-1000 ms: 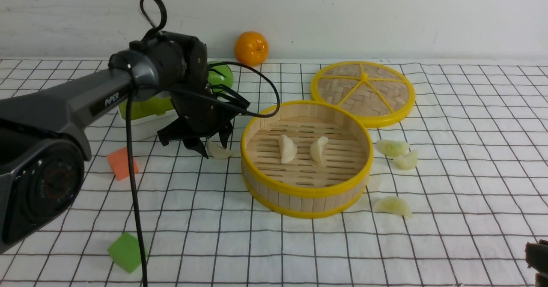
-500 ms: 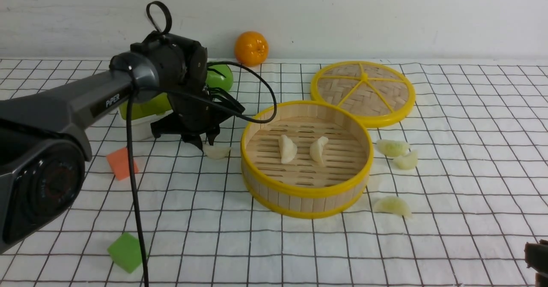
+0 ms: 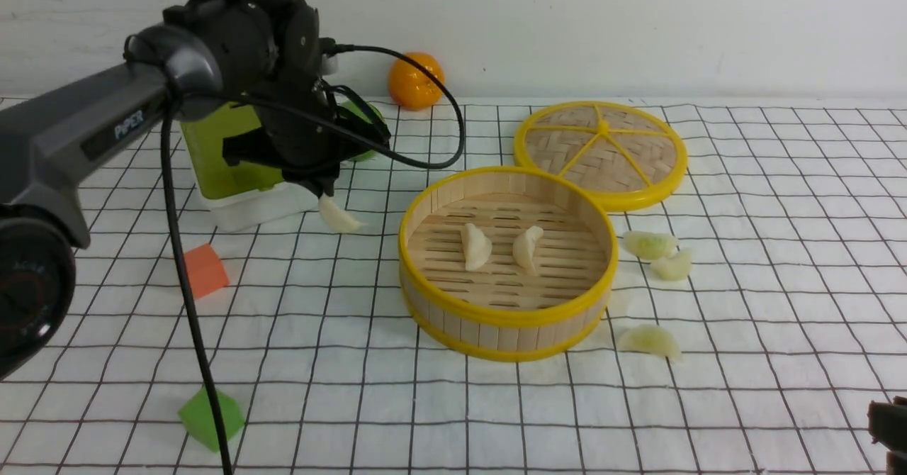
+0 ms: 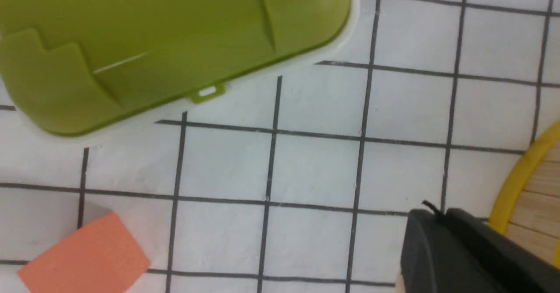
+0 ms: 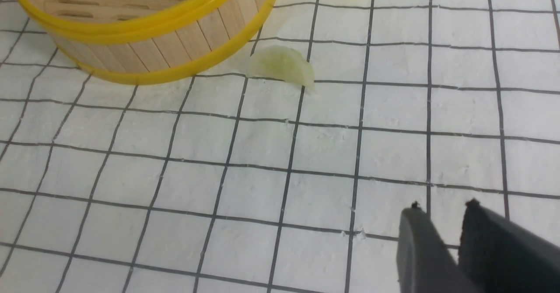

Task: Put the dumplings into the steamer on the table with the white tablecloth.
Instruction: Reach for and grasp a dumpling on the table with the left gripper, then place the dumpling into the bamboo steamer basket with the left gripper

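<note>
A cream-white dumpling (image 3: 339, 216) dangles from the clenched left gripper (image 3: 323, 193). It is clear of the checked tablecloth (image 3: 779, 361) and just left of the steamer (image 3: 496, 317). A second ago it lay on the cloth between open jaws. They have since closed and the arm has risen, so the pick-up looks done and the carry over the rim comes next.

There are six dumplings in all: this one, two white ones (image 3: 475, 247) on the steamer's floor, and three pale green ones (image 3: 650, 244) on the cloth to its right. Also present are one lid (image 3: 601, 152), one orange (image 3: 414, 81), one green box (image 3: 227, 156) and two foam cubes (image 3: 204, 271). The right gripper (image 5: 442, 207) sits low over the cloth, jaws slightly parted and empty.
</note>
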